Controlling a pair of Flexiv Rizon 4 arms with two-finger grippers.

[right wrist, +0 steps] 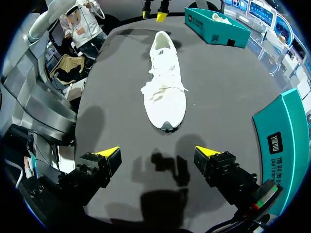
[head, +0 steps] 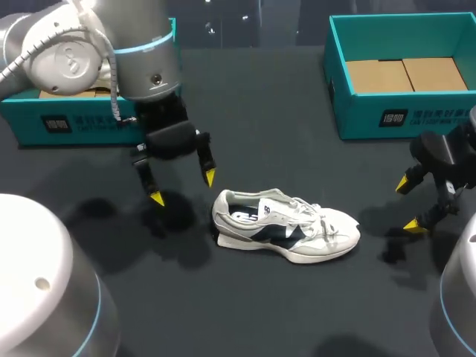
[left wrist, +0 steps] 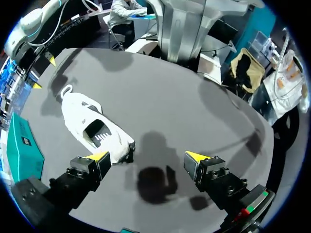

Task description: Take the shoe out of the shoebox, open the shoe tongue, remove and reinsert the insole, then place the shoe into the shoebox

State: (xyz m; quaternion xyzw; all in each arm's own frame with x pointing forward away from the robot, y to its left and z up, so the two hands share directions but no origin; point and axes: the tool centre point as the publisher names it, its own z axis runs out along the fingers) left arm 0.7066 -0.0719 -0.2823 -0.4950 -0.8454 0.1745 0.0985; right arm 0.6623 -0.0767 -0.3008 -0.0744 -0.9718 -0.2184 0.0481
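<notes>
A white sneaker with dark side panels [head: 286, 227] stands upright on the dark table, heel toward my left arm and toe toward my right. My left gripper [head: 184, 187] hangs open just left of the heel, well above the table. In the left wrist view the shoe [left wrist: 92, 128] lies beside one finger of the left gripper [left wrist: 148, 158], not between the fingers. My right gripper [head: 408, 204] is open off the shoe's toe end. From the right wrist, the shoe [right wrist: 165, 82] lies ahead of the right gripper [right wrist: 158, 153], toe nearest. Both grippers hold nothing.
An open teal shoebox [head: 405, 115] with a cardboard floor stands at the back right, close behind my right gripper. A second teal shoebox [head: 67, 123] sits at the back left behind my left arm; something white shows in that far box [right wrist: 216, 26].
</notes>
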